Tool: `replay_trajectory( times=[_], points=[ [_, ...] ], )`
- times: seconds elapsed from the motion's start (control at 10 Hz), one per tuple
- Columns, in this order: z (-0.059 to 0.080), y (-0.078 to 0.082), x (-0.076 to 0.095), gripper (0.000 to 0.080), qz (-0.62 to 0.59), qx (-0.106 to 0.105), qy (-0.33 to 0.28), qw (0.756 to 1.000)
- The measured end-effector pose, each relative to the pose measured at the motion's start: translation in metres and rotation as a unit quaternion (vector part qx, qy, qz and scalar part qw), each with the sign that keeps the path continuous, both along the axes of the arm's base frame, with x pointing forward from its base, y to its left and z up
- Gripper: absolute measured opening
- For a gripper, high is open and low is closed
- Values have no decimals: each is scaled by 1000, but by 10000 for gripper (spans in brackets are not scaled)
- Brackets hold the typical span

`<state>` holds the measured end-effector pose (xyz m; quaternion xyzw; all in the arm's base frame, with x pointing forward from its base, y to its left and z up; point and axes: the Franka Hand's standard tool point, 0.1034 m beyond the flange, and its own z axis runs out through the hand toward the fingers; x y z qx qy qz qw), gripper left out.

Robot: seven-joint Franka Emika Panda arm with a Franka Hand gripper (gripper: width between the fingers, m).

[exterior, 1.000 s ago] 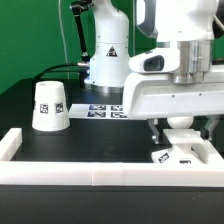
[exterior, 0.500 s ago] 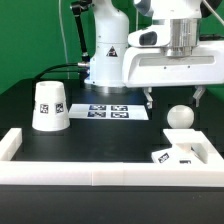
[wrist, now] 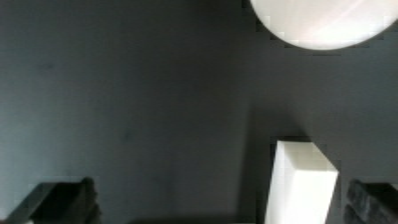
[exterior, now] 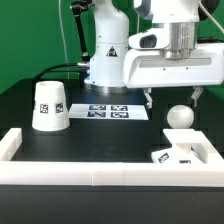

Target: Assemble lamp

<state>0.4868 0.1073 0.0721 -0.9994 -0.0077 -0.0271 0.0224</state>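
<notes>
The white ball-shaped bulb (exterior: 180, 116) stands upright at the exterior view's right, just behind or on the flat square base (exterior: 186, 153), which lies in the front right corner against the rails. I cannot tell whether the bulb is seated in the base. The cone shade (exterior: 50, 105) stands at the left. My gripper (exterior: 173, 98) hangs open and empty near the bulb, with its fingertips level with the bulb's top. In the wrist view the bulb (wrist: 329, 22) is a bright disc, and my gripper (wrist: 217, 205) shows only two dark fingertips far apart.
White border rails (exterior: 90, 172) run along the front and both sides. The marker board (exterior: 108, 111) lies behind the middle. The robot's base (exterior: 105, 50) stands at the back. A white bar edge (wrist: 306, 180) shows in the wrist view; I cannot tell which part it is.
One second ago my gripper was low around the bulb by the base. It has moved back, still open, leaving the bulb standing. Nothing has moved in the last half second.
</notes>
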Motion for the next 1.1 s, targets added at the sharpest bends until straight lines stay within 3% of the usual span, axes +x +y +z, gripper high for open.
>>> replay_trajectory(
  times=[0.4, 0.8, 1.1],
  points=[
    [-9, 14, -27, 699, -201, 18, 30, 979],
    [-14, 11, -35, 699, -181, 14, 51, 982],
    [-14, 12, -36, 699, -155, 9, 137, 978]
  ],
)
